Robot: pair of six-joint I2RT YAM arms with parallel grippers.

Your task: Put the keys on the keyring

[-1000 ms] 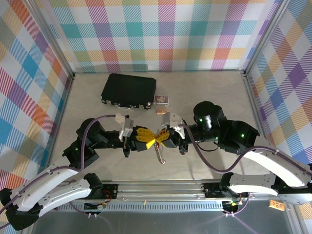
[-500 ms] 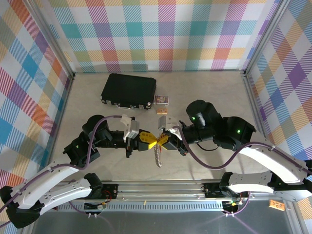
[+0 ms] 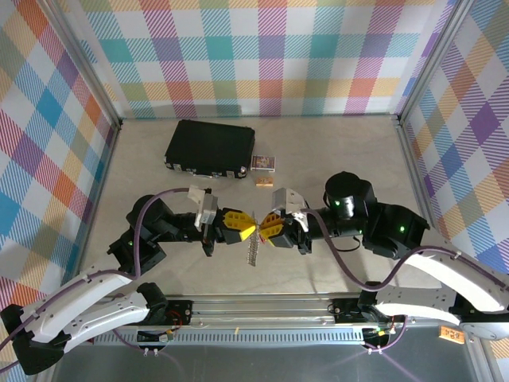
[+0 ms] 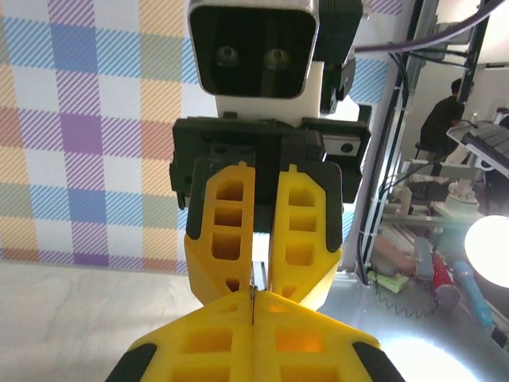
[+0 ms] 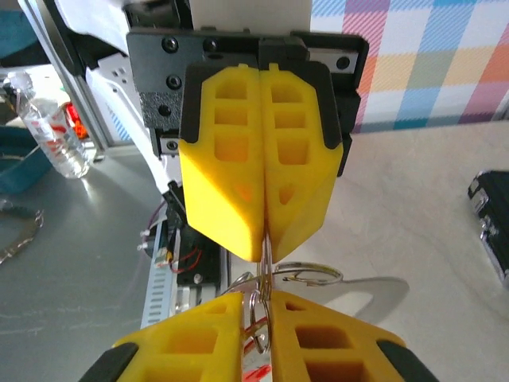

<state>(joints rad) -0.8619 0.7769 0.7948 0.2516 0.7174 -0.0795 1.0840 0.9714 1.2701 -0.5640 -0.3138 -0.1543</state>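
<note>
Desk (image 3: 334, 151) with black case (image 3: 211, 147), card box (image 3: 263, 163) print too small to read, left pincer (image 3: 247, 231) clamped on keyring (image 5: 306, 274) wire, right pincer (image 3: 262, 228) tip to tip with it, fingers slightly apart, grip unclear, right arm farther right than before, keys (image 3: 252, 251) dangling beneath.

The left pincer (image 3: 248, 231) and right pincer (image 3: 262, 224) are showing matt yellow moulded plastic. The keys (image 5: 318, 269) are glinting as thin, polished bare metal. The table (image 3: 334, 151) is looking smooth and matt, the case (image 3: 211, 147) is looking like faintly shiny black plastic, and the arm shells (image 3: 445, 270) are gleaming glossy white.
</note>
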